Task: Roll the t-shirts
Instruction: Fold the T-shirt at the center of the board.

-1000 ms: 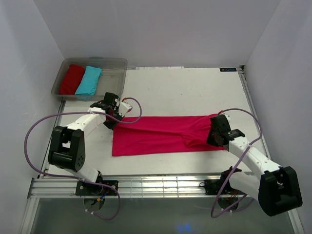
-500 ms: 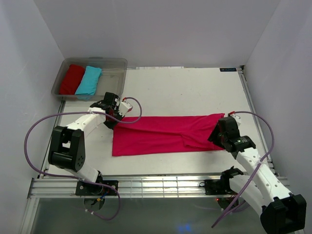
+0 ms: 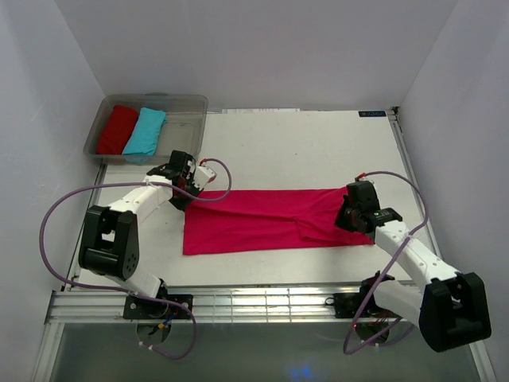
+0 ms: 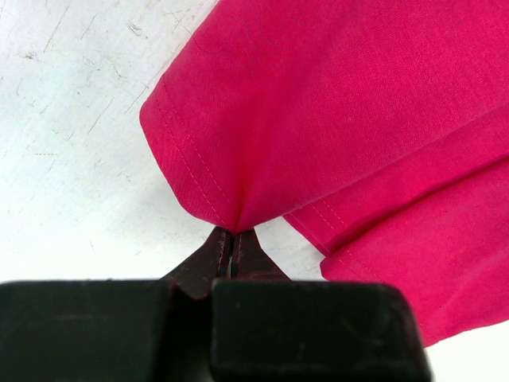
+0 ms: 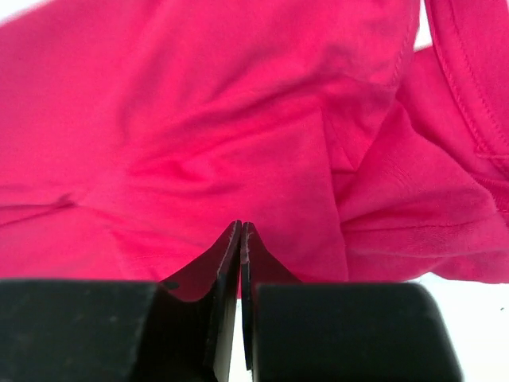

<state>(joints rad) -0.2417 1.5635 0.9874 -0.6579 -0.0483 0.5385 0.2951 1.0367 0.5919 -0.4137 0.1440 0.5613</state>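
Note:
A magenta-pink t-shirt (image 3: 262,219) lies folded into a long strip across the table. My left gripper (image 3: 183,189) is at the strip's far-left corner. In the left wrist view that gripper (image 4: 233,232) is shut on the pink t-shirt (image 4: 358,119), whose hem puckers into the tips. My right gripper (image 3: 347,216) rests on the strip's right end. In the right wrist view it (image 5: 241,224) is shut with its tips against the shirt (image 5: 238,119); no cloth puckers into them. A dark red t-shirt (image 3: 118,129) and a turquoise t-shirt (image 3: 145,132) lie rolled in the bin.
The clear plastic bin (image 3: 184,119) stands at the back left, just beyond my left gripper. White walls close in both sides and the back. A metal rail (image 3: 238,306) runs along the near edge between the arm bases.
My right gripper shifted a little but stayed over the shirt's right end. The left arm and its grip have not moved.

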